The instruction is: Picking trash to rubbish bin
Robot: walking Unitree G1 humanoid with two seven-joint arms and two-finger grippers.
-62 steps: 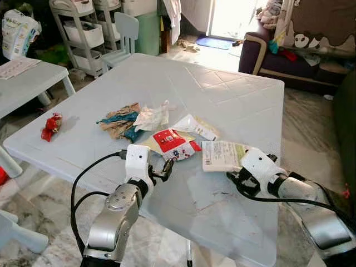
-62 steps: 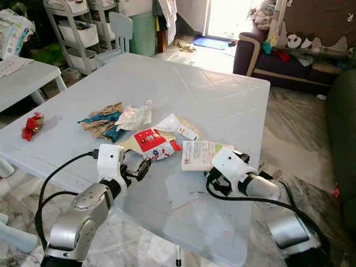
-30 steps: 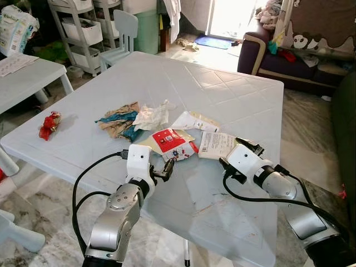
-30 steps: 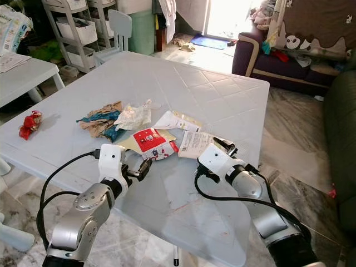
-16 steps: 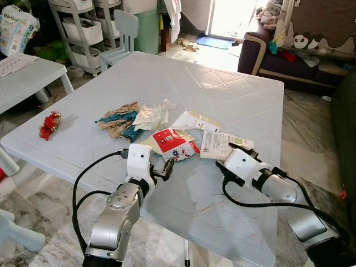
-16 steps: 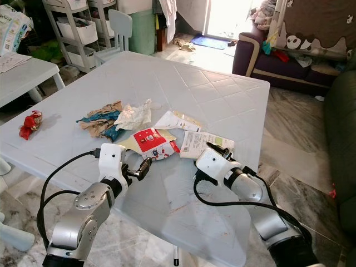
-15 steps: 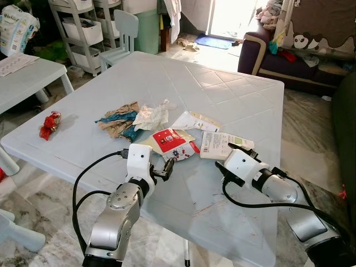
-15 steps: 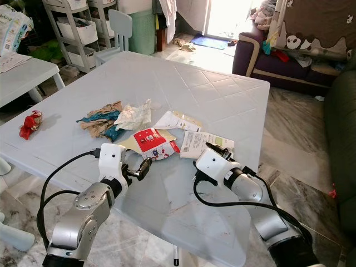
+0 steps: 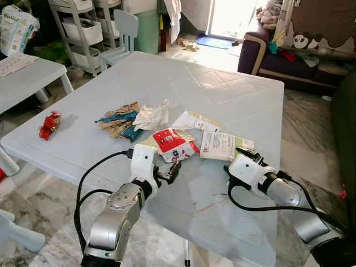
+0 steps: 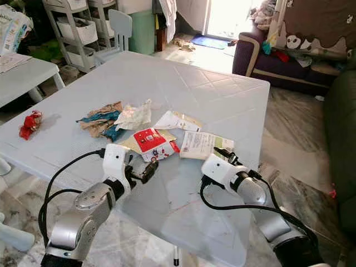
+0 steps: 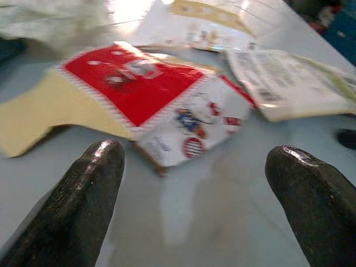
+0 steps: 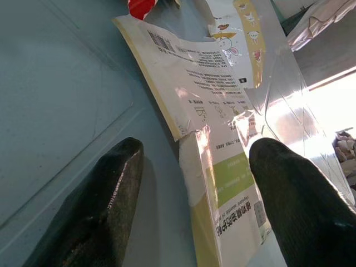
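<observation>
Table (image 9: 233, 94) is seen as pale blue plastic, with trash scattered across its near half, so both arms are staged at the near edge, where everything is within reach. No rubbish bin can be made out.

White printed packet (image 9: 223, 146) lies flat at 11 o'clock from the right gripper (image 10: 223, 154), just beside it; the fingers are spread wide on either side of the packet's end in the right wrist view, nothing clamped. A grab from the edge is judged likely.

Red and white wrapper (image 9: 173, 143) lies at 12 o'clock from the left gripper (image 9: 172, 171), near but apart. Fingers (image 11: 83, 194) are spread wide and empty, pointed at it.

Crumpled brown and teal wrappers (image 9: 119, 119) with white tissue (image 9: 151, 117) sit at 11 o'clock, farther back. Small red wrapper (image 9: 50, 124) lies alone, well apart at 9 o'clock.

Wrist views give what the head views cannot: barcode and green label on the packet (image 12: 222, 183), plus a yellow sheet (image 11: 50, 111) under the red wrapper. Head views give the overall layout.
</observation>
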